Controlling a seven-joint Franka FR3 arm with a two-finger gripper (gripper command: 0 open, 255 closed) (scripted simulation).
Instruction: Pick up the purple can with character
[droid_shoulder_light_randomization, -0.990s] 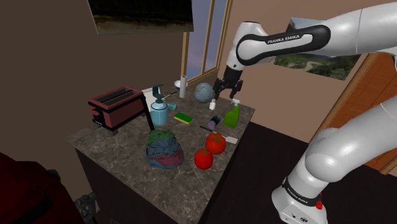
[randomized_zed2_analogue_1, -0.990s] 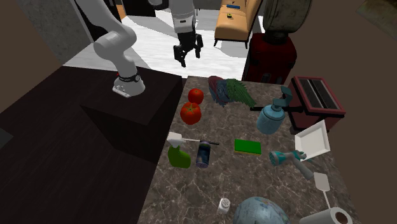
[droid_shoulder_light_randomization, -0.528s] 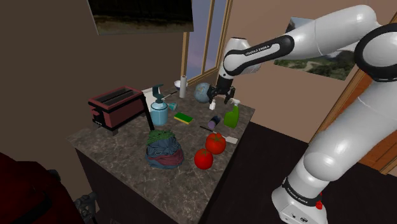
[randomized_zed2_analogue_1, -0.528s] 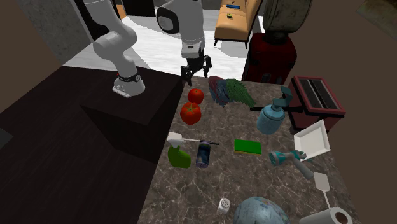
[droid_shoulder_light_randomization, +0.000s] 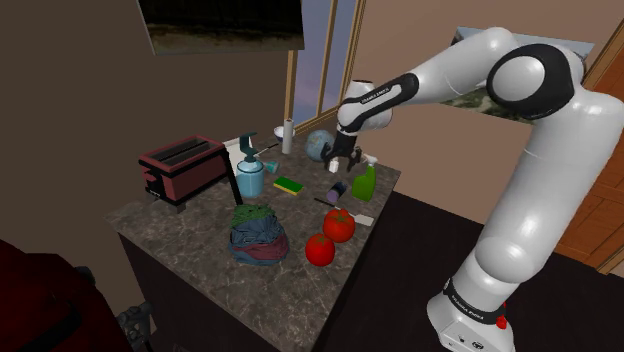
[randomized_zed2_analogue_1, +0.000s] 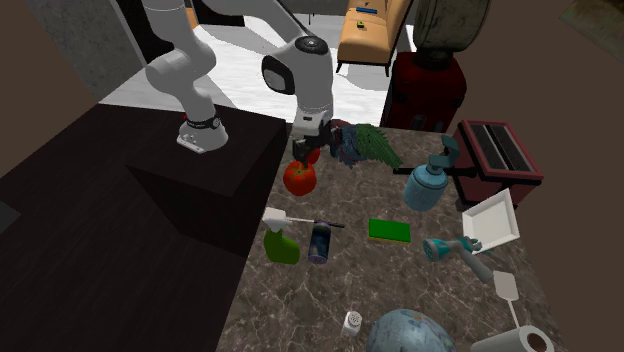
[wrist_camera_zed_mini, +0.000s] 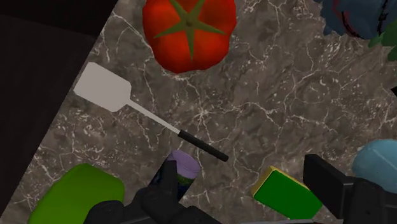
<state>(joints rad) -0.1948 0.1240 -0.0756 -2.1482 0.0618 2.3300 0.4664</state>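
Observation:
The purple can lies on its side on the dark marble counter, between a green spray bottle and a green sponge. My black gripper hangs in the air above it. In the wrist view the gripper is open, its fingers wide apart with counter and the green sponge in view between them. The can's purple end shows just beside one finger, partly hidden by it and untouched. In the second exterior view the can lies beside the bottle, with the gripper partly hiding one of the tomatoes.
Around the can lie a white spatula, two tomatoes, a blue soap dispenser and a globe. A red toaster, a cloth bundle and a paper roll stand further off. The counter edge runs just past the bottle.
The arm has stretched out and swung the gripper down and toward the shoulder view's left, closer over the can. The fingers stay apart. Nothing on the counter has moved.

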